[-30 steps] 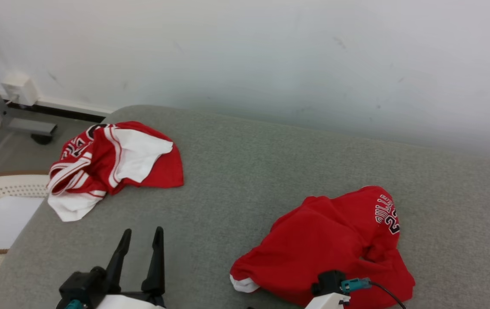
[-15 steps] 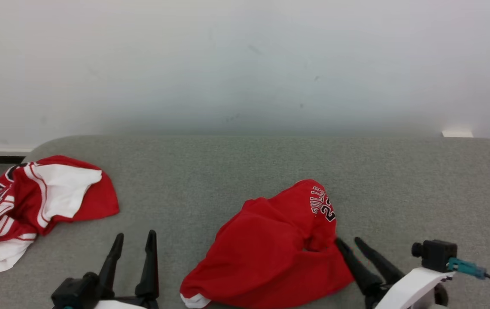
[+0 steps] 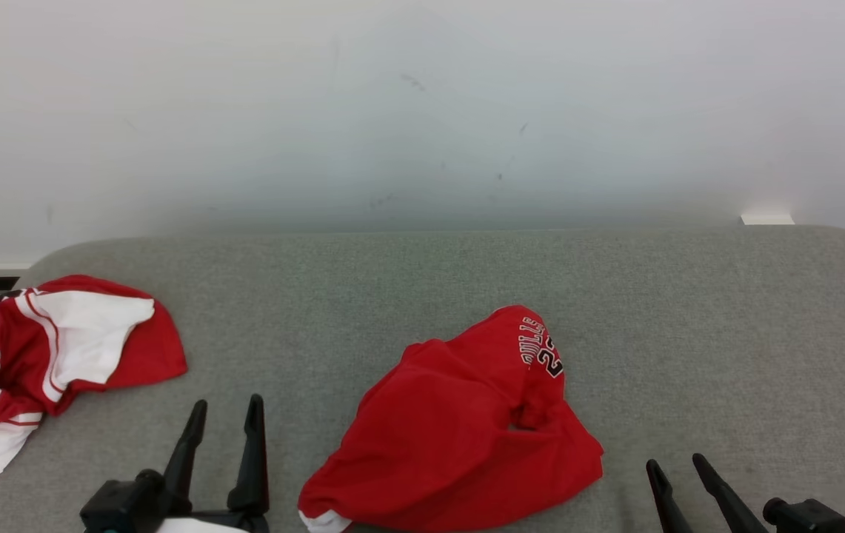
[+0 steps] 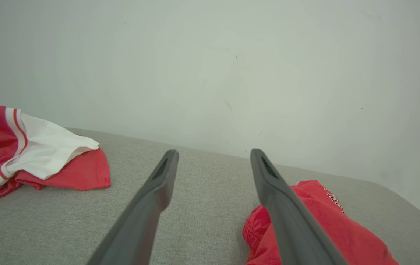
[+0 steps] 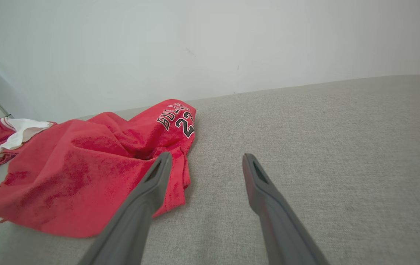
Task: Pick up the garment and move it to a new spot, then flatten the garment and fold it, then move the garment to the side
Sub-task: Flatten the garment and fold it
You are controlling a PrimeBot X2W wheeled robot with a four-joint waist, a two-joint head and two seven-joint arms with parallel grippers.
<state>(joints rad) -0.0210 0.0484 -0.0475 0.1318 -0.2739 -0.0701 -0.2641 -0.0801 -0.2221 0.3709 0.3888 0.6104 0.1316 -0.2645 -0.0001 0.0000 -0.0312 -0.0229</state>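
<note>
We find the red garment (image 3: 459,437) lying crumpled at the near centre of the grey upholstered surface (image 3: 689,333), between the two grippers. In the head view its long axis runs diagonally, from a white-trimmed corner at the near left up to a rounded end at the far right. That far end carries dark lettering and a number outlined in white. The fabric is a matte, soft knit, bunched into broad folds with a deep crease near its right side. The surface beneath is a coarse grey weave with rounded far corners, and it sits against a plain pale wall (image 3: 422,111).

The left gripper (image 3: 228,401) hovers near the garment's left edge, apart from it. We see its two dark tapered fingers spread wide with nothing between them. The right gripper (image 3: 675,461) sits just to the right of the garment, also spread wide and holding nothing.

A second, red-and-white garment (image 3: 59,355) lies heaped at the far left edge, well apart. Nothing lies between either gripper and the red garment.
</note>
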